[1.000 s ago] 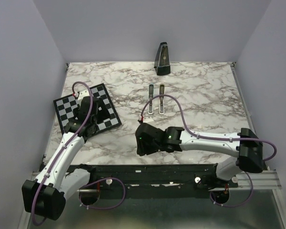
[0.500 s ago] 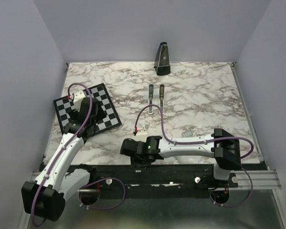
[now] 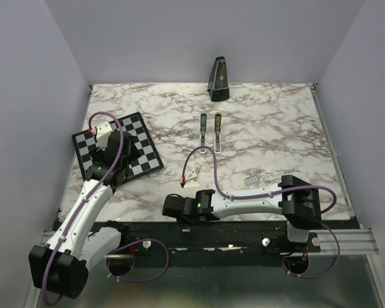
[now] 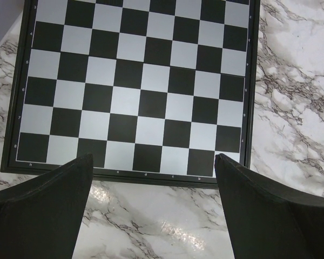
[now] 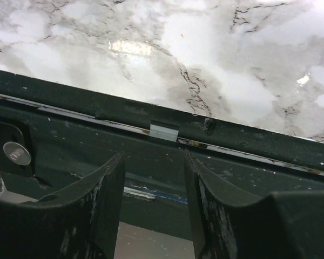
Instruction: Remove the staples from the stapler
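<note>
The stapler (image 3: pixel 210 132) lies open on the marble table's middle back as two slim pale green bars side by side with dark insides. It shows only in the top view. My left gripper (image 3: pixel 115 156) is far from it at the left, over the near edge of the chessboard (image 4: pixel 135 81). In the left wrist view the left gripper (image 4: pixel 154 159) is open and empty. My right gripper (image 3: pixel 172 206) is low at the table's front edge, well short of the stapler. In the right wrist view the right gripper (image 5: pixel 154 162) is open and empty.
A black metronome (image 3: pixel 219 79) stands at the back centre. A small white block (image 3: pixel 191 174) and a small grey piece (image 3: pixel 251 181) lie on the marble in front of the stapler. The black front rail (image 5: pixel 167 140) runs right before my right fingers. The chessboard (image 3: pixel 138 138) lies at the left.
My right arm has drawn back from the table's middle to the front edge and folded leftward, uncovering the white block and the grey piece. The left arm has barely moved.
</note>
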You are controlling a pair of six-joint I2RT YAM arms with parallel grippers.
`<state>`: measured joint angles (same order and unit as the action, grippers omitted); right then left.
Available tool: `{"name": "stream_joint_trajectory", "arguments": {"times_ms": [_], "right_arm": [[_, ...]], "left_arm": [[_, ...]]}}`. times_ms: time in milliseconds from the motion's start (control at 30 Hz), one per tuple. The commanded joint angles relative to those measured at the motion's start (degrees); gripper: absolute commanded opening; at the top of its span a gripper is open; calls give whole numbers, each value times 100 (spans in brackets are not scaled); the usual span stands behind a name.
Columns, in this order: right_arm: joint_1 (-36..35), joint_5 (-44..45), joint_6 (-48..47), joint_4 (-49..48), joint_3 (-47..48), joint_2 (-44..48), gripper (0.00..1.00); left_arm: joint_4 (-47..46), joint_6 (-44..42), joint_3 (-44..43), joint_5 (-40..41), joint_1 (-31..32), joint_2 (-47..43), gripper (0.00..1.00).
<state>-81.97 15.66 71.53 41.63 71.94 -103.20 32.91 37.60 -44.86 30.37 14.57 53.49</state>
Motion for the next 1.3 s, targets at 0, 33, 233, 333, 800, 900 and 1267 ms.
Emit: {"name": "stream_joint_trajectory", "arguments": {"times_ms": [0,33,233,333,800,900,1267], "right_arm": [[-64,323,90,-129,153,-244,56],[-73,341,46,-76,214,-306,56],[-73,306,133,-23,461,-816,55],[-73,367,256,91,479,-921,55],[-134,183,546,188,355,-939,54],[-178,244,546,328,583,-1088,54],[-214,350,907,803,681,-1308,52]], "left_arm": [[128,45,13,311,151,-6,99],[128,45,21,364,186,3,99],[128,45,-49,461,363,126,99],[137,45,-32,452,380,91,99],[111,45,-23,479,442,-15,99],[111,45,-14,487,442,-32,99],[111,36,-23,496,486,-50,99]]}}
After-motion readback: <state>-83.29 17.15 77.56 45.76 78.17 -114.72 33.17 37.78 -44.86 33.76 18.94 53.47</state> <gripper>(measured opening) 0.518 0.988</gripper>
